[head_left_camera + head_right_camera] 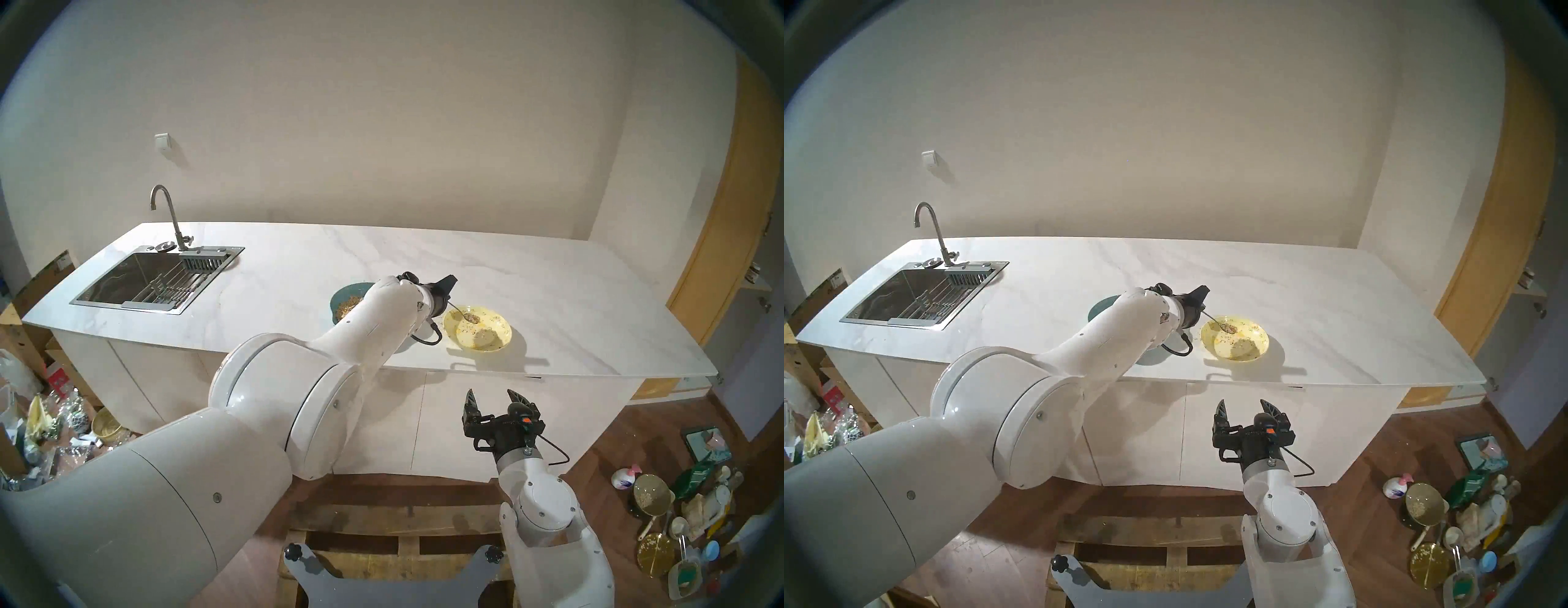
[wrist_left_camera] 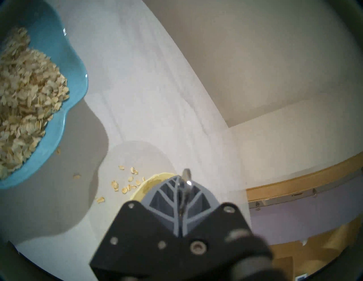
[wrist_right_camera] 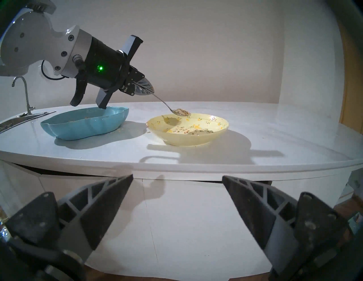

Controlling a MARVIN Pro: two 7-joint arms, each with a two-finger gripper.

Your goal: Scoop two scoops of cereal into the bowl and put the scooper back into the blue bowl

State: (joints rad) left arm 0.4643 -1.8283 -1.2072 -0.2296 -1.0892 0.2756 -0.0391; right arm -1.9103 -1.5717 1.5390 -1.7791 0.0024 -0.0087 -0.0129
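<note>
Left gripper [image 3: 150, 90]: clamped on spoon [image 3: 167, 105] handle, oat flakes [image 3: 182, 112] heaped, above yellow floral dish [image 3: 216, 135]; right gripper [image 1: 494, 397]: jaws apart, holding nothing.

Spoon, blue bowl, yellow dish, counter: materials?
Spoon: polished metal, going by its thin silver handle with bright glints. Blue bowl: probably glazed ceramic, glossy with sharp highlights; could be melamine. Yellow dish: likely glazed ceramic with printed flowers and a smooth sheen. Countertop: marble-look stone or laminate, white with grey veining, semi-gloss.
</note>
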